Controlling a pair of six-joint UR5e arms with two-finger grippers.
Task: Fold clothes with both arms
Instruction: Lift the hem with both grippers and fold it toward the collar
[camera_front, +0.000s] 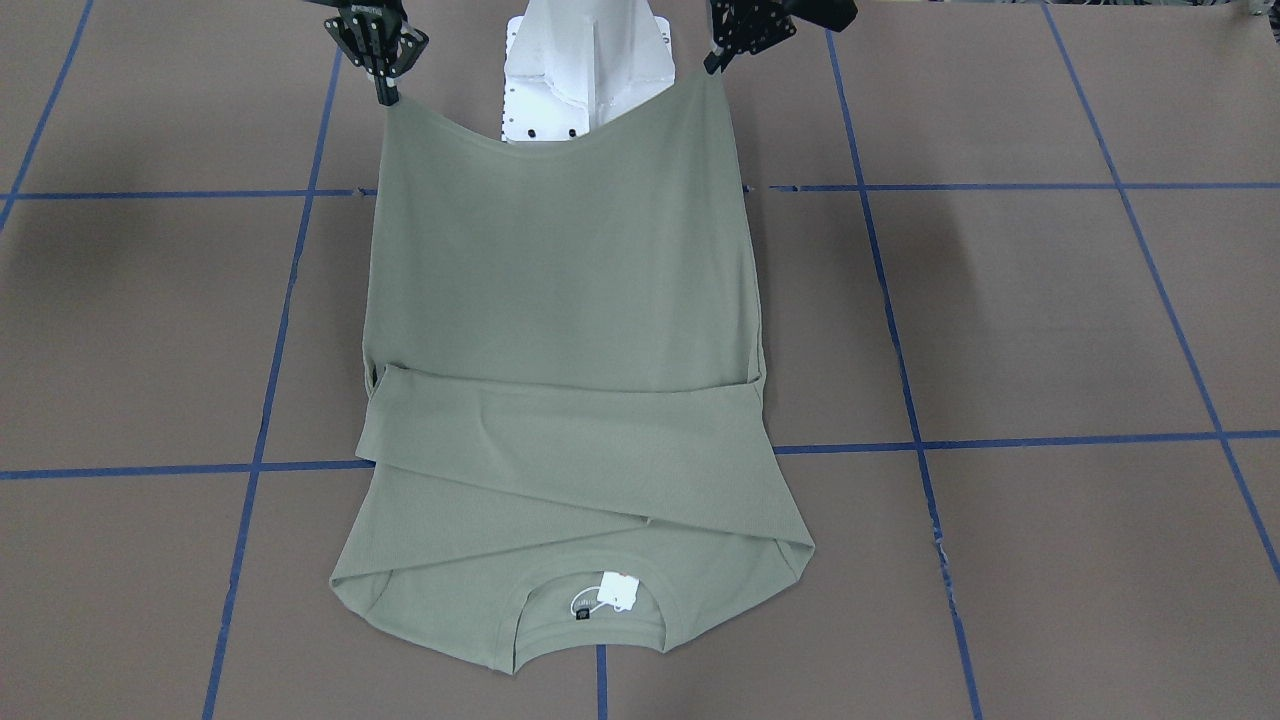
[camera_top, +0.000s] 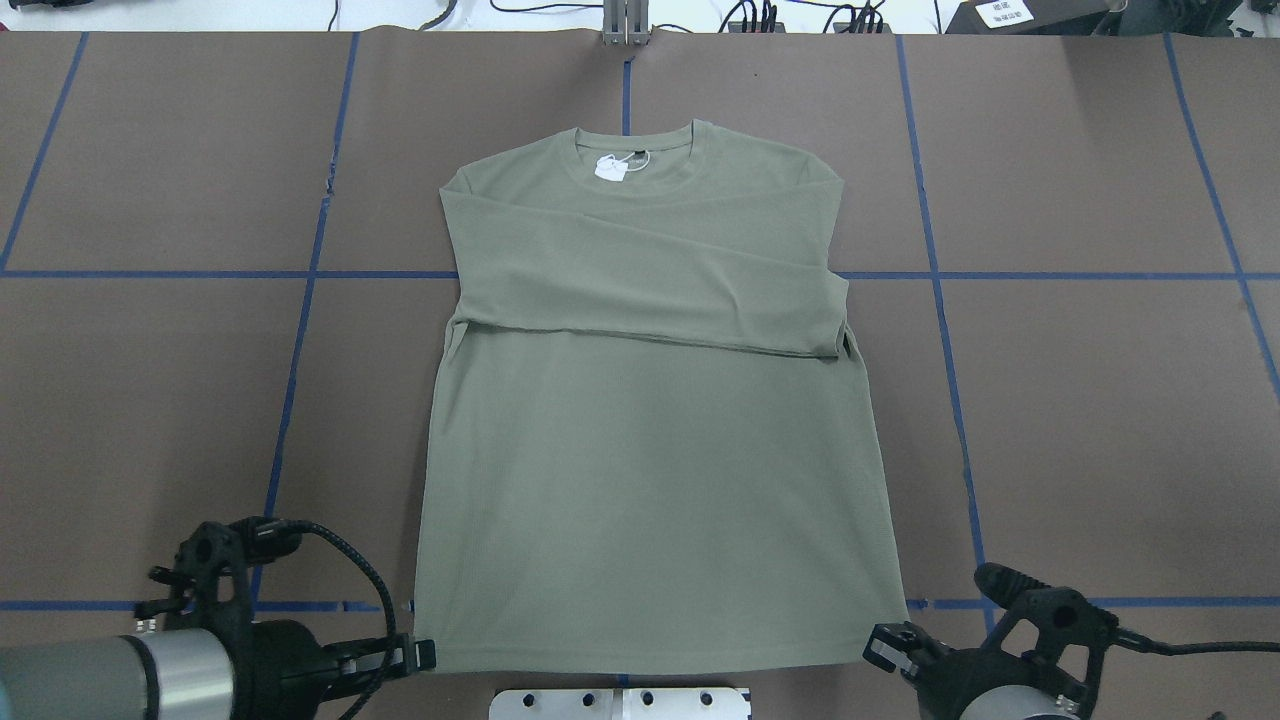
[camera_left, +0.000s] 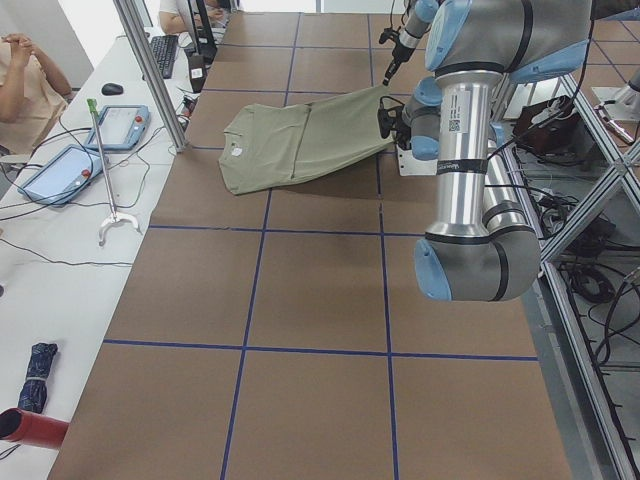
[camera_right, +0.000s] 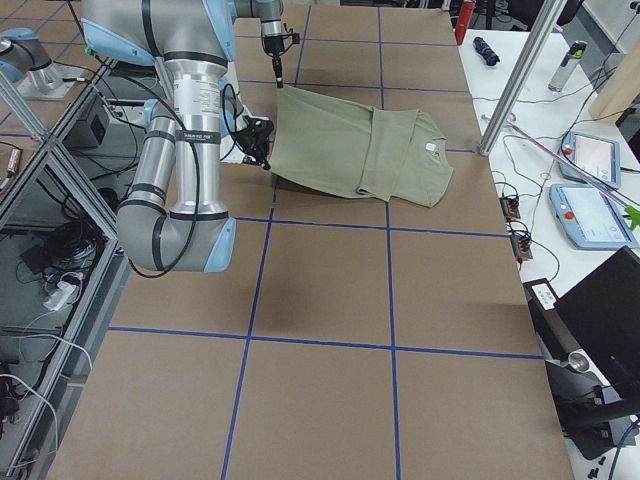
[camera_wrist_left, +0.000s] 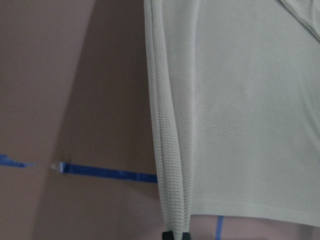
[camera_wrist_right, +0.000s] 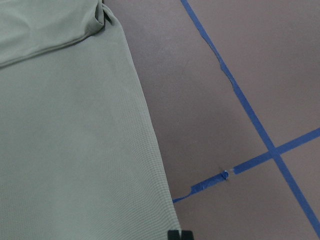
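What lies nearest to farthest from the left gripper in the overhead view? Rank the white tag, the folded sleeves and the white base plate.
From the left gripper, shut on the shirt at its hem corner:
1. White base plate, beside it at the near edge.
2. Folded sleeves, across the chest, mid-table.
3. White tag, in the collar at the far end.

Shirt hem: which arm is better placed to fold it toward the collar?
Neither alone: left end effector and right end effector each pinch one shirt corner; probably both together.

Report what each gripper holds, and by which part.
The left gripper and the right gripper each pinch one bottom hem corner of the shirt, held raised.
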